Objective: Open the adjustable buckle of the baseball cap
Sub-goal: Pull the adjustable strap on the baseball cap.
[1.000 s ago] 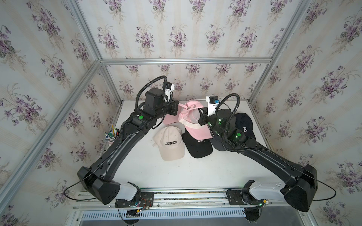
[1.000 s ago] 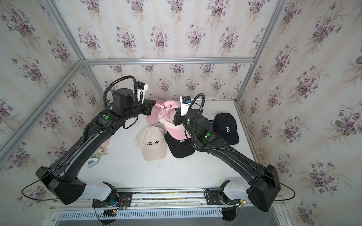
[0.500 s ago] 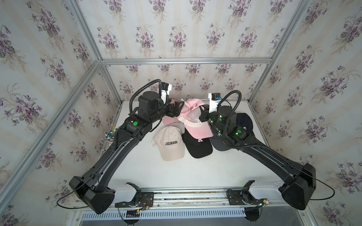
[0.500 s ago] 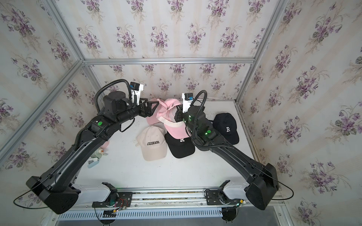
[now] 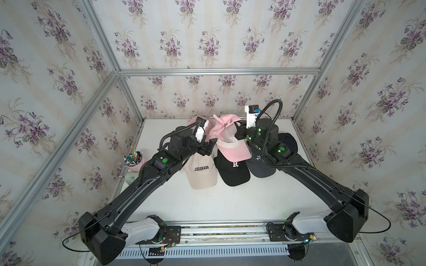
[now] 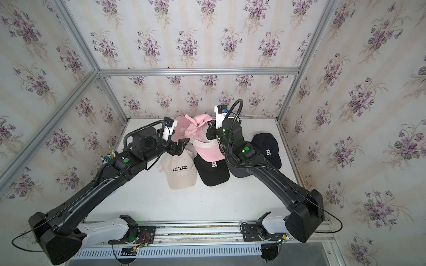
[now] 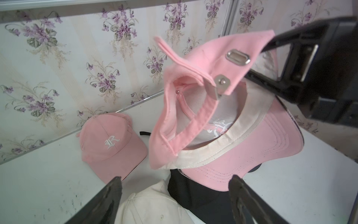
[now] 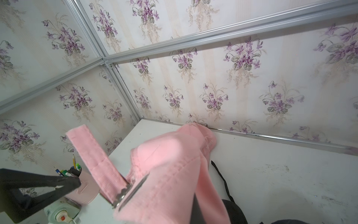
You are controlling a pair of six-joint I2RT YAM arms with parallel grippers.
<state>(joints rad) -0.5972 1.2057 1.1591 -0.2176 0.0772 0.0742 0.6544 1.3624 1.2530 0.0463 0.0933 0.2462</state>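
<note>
the lifted pink cap [image 5: 234, 150] hangs over the table [image 5: 207, 202] in the upper middle of both top views, pinched only by the closed right jaws, the left jaws open and empty beside it, so soft cloth may slip and swing the buckle [image 7: 222, 85] away.

We see a lab test cell — 2 robot arms [image 5: 138, 193] on a base rail [image 5: 221, 228], a white table [image 5: 219, 202] boxed in by aluminium framing [image 5: 219, 71] and floral wallpaper panels [image 5: 230, 27].
</note>
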